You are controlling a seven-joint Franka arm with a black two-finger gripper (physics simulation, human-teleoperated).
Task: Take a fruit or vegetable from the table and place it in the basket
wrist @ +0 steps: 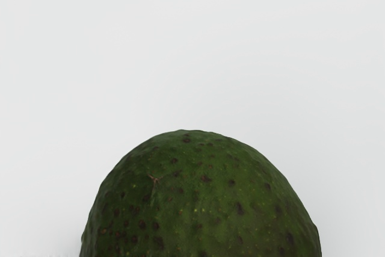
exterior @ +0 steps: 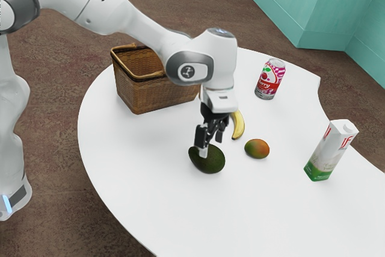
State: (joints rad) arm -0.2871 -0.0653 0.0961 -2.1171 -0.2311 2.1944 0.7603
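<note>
Currently | exterior view: gripper (exterior: 210,146) seen over avocado (exterior: 214,164), its fingers parted; avocado set inward from the tabletop's (exterior: 135,176) curved edge; basket (exterior: 159,93) placed near that edge, upper left | wrist view: avocado's dark-speckled green skin shown.

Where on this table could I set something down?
Bare table lies between the mango and carton, and between the can and carton. It's crowded around the hand, where avocado, banana and mango cluster.
</note>
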